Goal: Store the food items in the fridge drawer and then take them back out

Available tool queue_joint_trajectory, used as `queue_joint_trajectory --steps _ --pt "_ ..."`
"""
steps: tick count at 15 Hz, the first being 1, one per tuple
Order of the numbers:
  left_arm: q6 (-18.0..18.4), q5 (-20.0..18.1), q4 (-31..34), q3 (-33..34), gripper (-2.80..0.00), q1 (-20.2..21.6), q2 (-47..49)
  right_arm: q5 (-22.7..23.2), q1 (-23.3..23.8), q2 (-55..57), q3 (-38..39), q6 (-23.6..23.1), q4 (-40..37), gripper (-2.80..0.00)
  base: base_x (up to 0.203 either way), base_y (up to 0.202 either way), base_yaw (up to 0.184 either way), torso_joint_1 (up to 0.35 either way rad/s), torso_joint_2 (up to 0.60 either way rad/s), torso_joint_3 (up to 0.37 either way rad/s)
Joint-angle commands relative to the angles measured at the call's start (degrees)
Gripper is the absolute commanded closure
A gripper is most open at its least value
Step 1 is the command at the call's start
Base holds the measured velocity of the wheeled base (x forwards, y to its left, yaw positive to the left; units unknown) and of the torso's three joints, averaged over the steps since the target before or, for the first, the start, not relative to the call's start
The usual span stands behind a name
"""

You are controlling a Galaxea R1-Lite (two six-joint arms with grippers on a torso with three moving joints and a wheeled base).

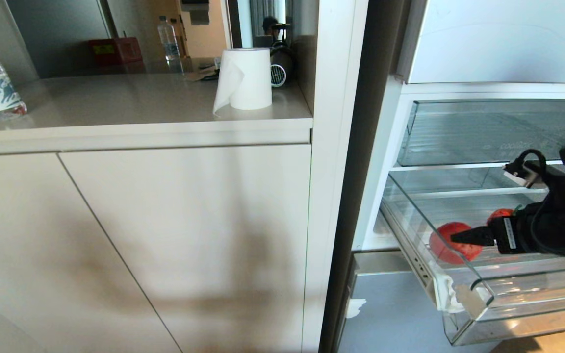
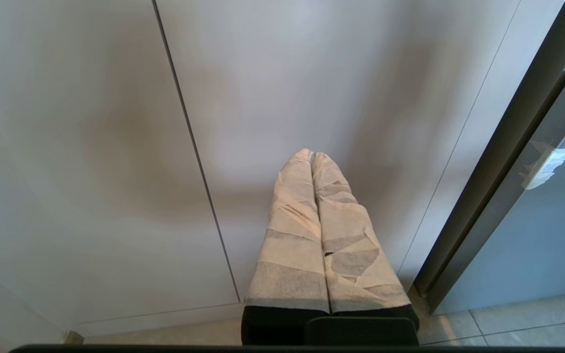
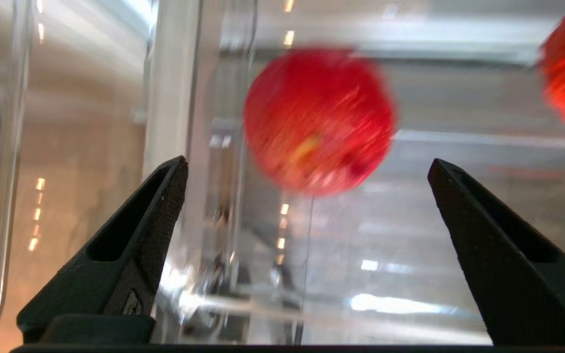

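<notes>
The fridge drawer (image 1: 478,294) stands pulled out, a wide, shallow clear-plastic bin with a plain front lip and a whitish patch at its front left corner. Two red, glossy round fruits lie inside: the near apple (image 1: 447,241) by the left wall, with a yellowish fleck on its skin, and a second fruit (image 1: 500,214) farther back. The right hand (image 1: 461,237) reaches into the drawer, its black fingers spread wide apart and empty, just short of the near apple. The left hand (image 2: 312,156), its taped fingers pressed together, hangs before the cabinet door (image 2: 312,88).
</notes>
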State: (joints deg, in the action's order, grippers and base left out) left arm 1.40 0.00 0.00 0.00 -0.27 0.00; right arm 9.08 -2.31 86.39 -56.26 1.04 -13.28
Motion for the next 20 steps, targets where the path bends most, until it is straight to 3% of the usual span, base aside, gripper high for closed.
queue_joint_trajectory --steps 1,8,12,15,20 --pt "0.0 0.0 0.0 0.0 0.0 0.0 0.1 0.1 -1.1 0.3 -0.7 -0.1 -1.7 -2.8 0.0 0.0 0.0 0.0 0.0 0.0" --pt "0.0 0.0 0.0 0.0 0.0 0.0 0.1 -4.9 -1.1 7.2 -2.2 -0.1 -1.2 -2.8 0.0 0.0 0.0 0.0 0.0 0.0" --pt "0.0 0.0 0.0 0.0 0.0 0.0 0.1 -12.1 -0.7 12.0 -2.6 0.3 8.7 -2.8 0.0 0.0 0.0 0.0 0.0 0.0" --pt "0.0 0.0 0.0 0.0 0.0 0.0 0.0 -16.5 3.1 11.6 -3.3 1.7 17.8 -2.8 0.0 0.0 0.0 0.0 0.0 0.0" --pt "0.0 0.0 0.0 0.0 0.0 0.0 0.1 -18.0 5.9 7.3 -3.1 0.9 16.6 -2.8 0.0 0.0 0.0 0.0 0.0 0.0"
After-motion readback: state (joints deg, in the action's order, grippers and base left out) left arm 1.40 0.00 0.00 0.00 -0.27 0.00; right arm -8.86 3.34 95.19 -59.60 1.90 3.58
